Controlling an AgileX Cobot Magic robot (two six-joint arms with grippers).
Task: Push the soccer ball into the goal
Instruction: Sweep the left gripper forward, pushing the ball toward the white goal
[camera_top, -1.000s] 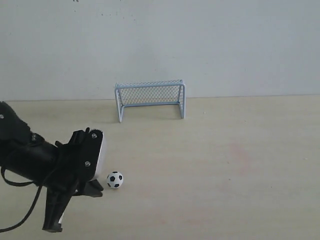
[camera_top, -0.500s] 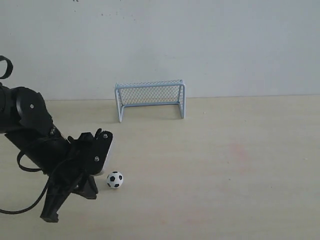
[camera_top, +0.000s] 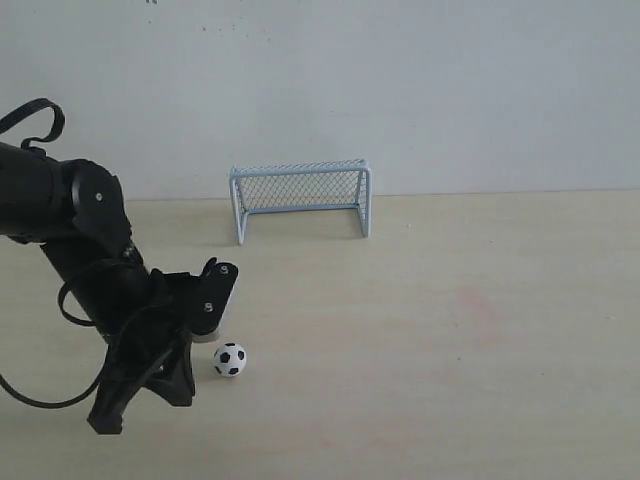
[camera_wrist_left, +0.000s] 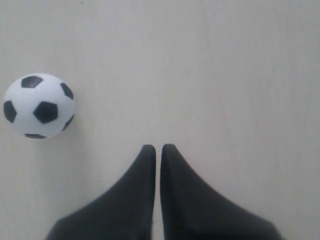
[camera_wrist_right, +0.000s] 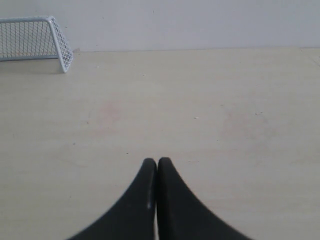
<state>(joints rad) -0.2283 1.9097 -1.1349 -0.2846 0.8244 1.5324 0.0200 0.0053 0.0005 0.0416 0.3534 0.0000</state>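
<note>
Wide pale counter (camera_top: 480, 350), with the left arm (camera_top: 80, 230) hunched low at its near left side. The goal (camera_top: 300, 190) stands far back by the wall. Left fingers (camera_wrist_left: 135, 200) are pressed together, holding nothing, and the right fingers (camera_wrist_right: 140, 210) are pressed together too, well off the play. The ball (camera_top: 229, 359) sits just beside the left fingers, not touching, well short of the goal. Danger here: an off-centre clip squirts it wide of the posts, or a soft nudge dies short.
</note>
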